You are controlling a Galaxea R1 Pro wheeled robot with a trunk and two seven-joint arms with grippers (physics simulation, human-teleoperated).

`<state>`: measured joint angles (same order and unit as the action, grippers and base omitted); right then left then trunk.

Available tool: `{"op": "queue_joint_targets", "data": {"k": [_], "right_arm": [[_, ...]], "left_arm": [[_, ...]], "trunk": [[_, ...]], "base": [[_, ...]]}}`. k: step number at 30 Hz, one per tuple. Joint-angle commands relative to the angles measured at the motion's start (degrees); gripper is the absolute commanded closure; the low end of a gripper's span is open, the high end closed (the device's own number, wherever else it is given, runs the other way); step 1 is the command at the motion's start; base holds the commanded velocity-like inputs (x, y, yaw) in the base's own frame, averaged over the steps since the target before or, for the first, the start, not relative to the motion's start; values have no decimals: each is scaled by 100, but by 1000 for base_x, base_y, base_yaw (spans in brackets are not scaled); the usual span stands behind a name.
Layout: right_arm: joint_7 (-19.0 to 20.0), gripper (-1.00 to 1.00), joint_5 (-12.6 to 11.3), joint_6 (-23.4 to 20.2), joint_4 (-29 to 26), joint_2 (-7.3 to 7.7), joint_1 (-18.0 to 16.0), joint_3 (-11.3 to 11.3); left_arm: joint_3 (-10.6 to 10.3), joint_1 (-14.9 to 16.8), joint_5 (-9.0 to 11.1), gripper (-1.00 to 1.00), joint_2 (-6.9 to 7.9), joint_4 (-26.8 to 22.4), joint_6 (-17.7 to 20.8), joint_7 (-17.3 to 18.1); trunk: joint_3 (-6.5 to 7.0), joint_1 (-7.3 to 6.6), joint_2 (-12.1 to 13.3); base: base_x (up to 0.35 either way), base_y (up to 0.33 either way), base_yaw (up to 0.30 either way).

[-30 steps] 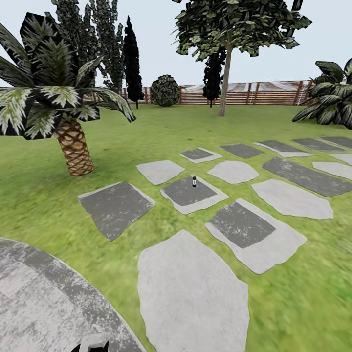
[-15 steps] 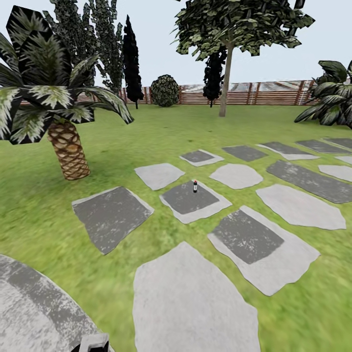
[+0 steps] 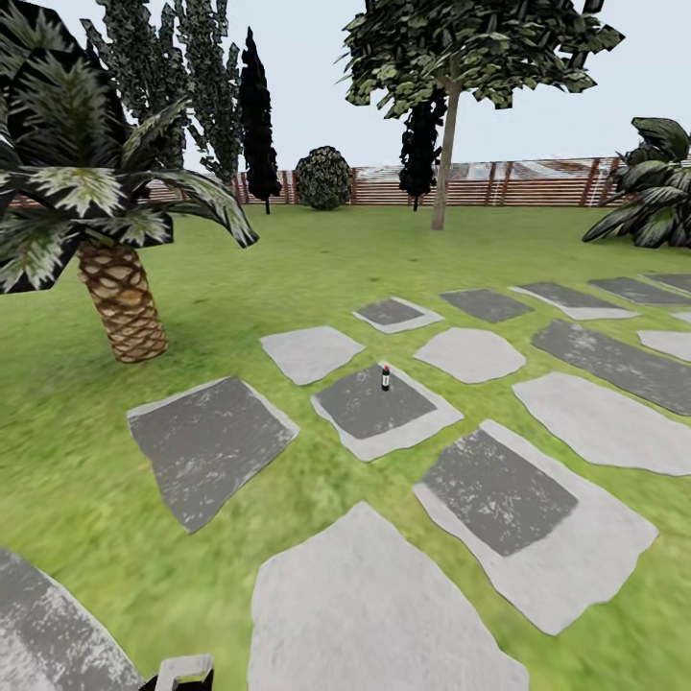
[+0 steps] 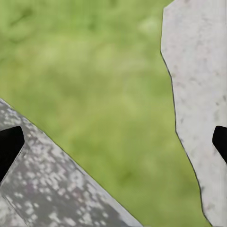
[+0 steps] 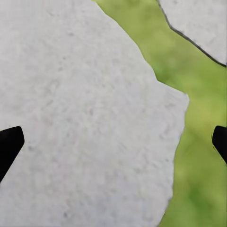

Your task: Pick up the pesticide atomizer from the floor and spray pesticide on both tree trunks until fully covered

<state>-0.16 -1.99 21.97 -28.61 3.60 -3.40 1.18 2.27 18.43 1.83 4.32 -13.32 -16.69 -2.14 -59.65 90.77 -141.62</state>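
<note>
A: Where's the pesticide atomizer point(image 3: 385, 377)?

B: Upright on a dark paving slab point(image 3: 384, 410), mid-lawn, well ahead of the base. One tree trunk point(image 3: 444, 158) stands far behind it, near the fence point(image 3: 518, 182); palm point(image 3: 115, 288) off to the left.

A: Claws?

B: Left claw point(image 4: 113, 142) spread wide, nothing between the tips, hanging over grass and stone. Right claw point(image 5: 113, 142) likewise wide, empty, over a pale slab point(image 5: 80, 118).

A: Approach advice?

B: Judgement only: drive straight, stop short of the slab, centre the bottle, then lower one arm. It's tiny and probably tips easily, so close gently around its body.
</note>
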Motion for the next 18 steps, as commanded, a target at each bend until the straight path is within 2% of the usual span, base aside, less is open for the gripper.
{"op": "queue_joint_targets", "data": {"k": [1, 18], "right_arm": [[-2, -100, -20, 18, 4, 0, -3, -3], [-2, -100, -20, 18, -4, 0, -2, -4]], "left_arm": [[10, 3, 19, -100, -1, 5, -19, 3], [10, 3, 19, -100, -1, 5, -19, 3]], "trunk": [[-5, 2, -2], [-5, 2, -2]], "base": [[338, 0, 0], [338, 0, 0]]}}
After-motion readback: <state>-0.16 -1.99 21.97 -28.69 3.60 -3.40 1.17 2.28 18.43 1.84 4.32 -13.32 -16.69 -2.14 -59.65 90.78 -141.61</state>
